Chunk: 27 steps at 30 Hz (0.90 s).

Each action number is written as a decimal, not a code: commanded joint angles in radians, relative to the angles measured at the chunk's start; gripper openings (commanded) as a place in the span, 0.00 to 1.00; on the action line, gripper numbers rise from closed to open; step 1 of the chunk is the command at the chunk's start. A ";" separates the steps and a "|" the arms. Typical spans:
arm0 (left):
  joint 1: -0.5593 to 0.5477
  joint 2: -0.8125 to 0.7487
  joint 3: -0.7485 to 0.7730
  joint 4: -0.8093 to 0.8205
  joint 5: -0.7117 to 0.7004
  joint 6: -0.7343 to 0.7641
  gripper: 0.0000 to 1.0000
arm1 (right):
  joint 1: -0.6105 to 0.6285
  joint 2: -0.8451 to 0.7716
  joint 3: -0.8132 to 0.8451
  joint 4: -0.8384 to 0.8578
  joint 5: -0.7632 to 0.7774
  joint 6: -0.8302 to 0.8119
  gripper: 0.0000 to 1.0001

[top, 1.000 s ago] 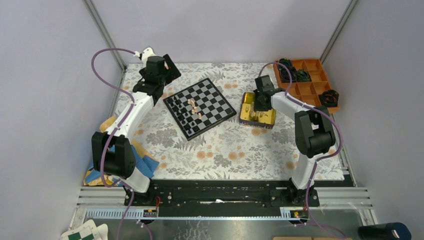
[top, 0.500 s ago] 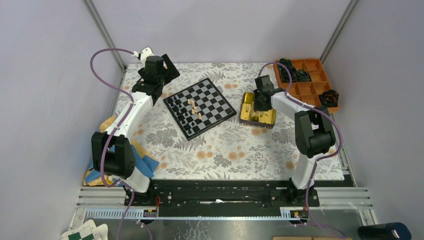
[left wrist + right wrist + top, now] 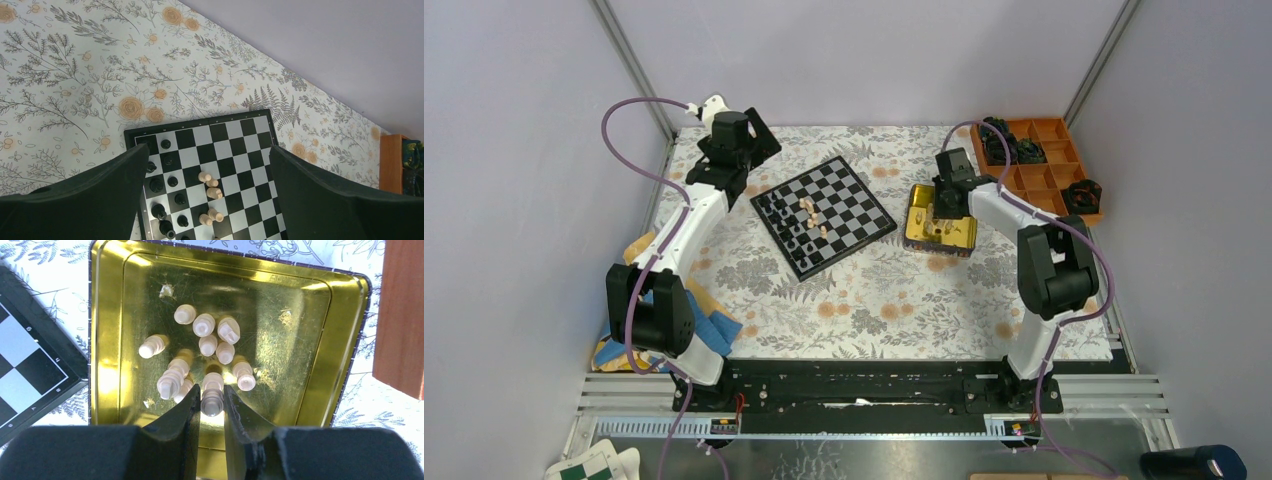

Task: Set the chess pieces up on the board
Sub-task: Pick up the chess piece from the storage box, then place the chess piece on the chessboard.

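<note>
Top view: the board (image 3: 824,215) lies skewed, far of table centre. Black pieces (image 3: 784,228) line its left edge, with a few tan pieces (image 3: 812,214) mid-board. The left gripper (image 3: 762,132) hangs off the board's far-left corner. The right gripper (image 3: 937,205) is down in the gold tin (image 3: 965,241), right of the board.

Left wrist: jaws spread wide, nothing between them.

Right wrist: jaws narrow, pinching one tan pawn (image 3: 212,401) by its head (probably a pawn; glare blurs it). Loose neighbours (image 3: 205,335) crowd just beside it. Risks: a lift could snag one, or the rounded head could twist out of the pinch. The fingers don't hide its base.
</note>
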 commanded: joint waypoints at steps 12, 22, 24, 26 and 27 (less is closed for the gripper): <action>0.016 0.002 0.005 0.007 0.005 -0.013 0.98 | 0.010 -0.130 0.108 -0.041 0.022 -0.028 0.00; 0.019 -0.009 -0.020 0.007 0.014 -0.024 0.98 | 0.066 -0.089 0.292 -0.129 -0.017 -0.028 0.00; 0.020 -0.014 -0.025 0.007 0.013 -0.027 0.98 | 0.086 -0.061 0.335 -0.143 -0.028 -0.028 0.00; 0.021 -0.018 -0.032 0.006 0.015 -0.031 0.98 | 0.104 -0.027 0.383 -0.159 -0.036 -0.027 0.00; 0.022 -0.020 -0.035 0.003 0.016 -0.033 0.98 | 0.114 -0.008 0.409 -0.168 -0.040 -0.028 0.00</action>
